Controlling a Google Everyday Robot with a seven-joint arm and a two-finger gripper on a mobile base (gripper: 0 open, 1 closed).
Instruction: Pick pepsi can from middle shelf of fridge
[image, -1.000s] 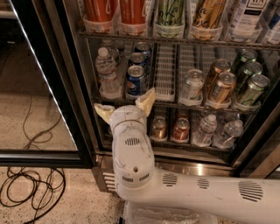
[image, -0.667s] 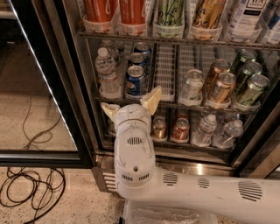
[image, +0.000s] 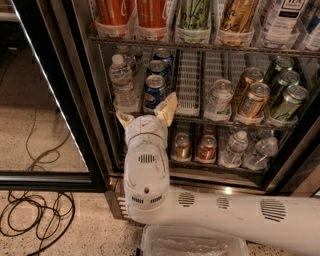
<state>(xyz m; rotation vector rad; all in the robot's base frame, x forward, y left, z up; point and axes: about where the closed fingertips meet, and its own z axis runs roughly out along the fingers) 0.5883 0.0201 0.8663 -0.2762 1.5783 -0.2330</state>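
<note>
The fridge (image: 95, 125) stands open with its black-framed glass door swung to the left. On the middle shelf (image: 200, 116), a blue pepsi can (image: 154, 90) with a silver top stands at the front of its white lane tray, with two more blue cans behind it. My gripper (image: 146, 112) is open, its two cream fingers spread just below and in front of the pepsi can. The right fingertip (image: 167, 106) overlaps the can's lower right side. The left fingertip (image: 123, 119) is below the water bottle (image: 122, 80). Nothing is held.
Right of the pepsi lane are empty white trays (image: 189, 82), a silver can (image: 219, 97), bronze cans (image: 252, 97) and green cans (image: 287, 100). Tall orange and green cans fill the upper shelf. Cans and bottles sit on the lower shelf. Black cables (image: 35, 215) lie on the floor at the left.
My gripper has moved up toward the pepsi can; its right finger now overlaps the can's lower edge. The fingers stay spread.
</note>
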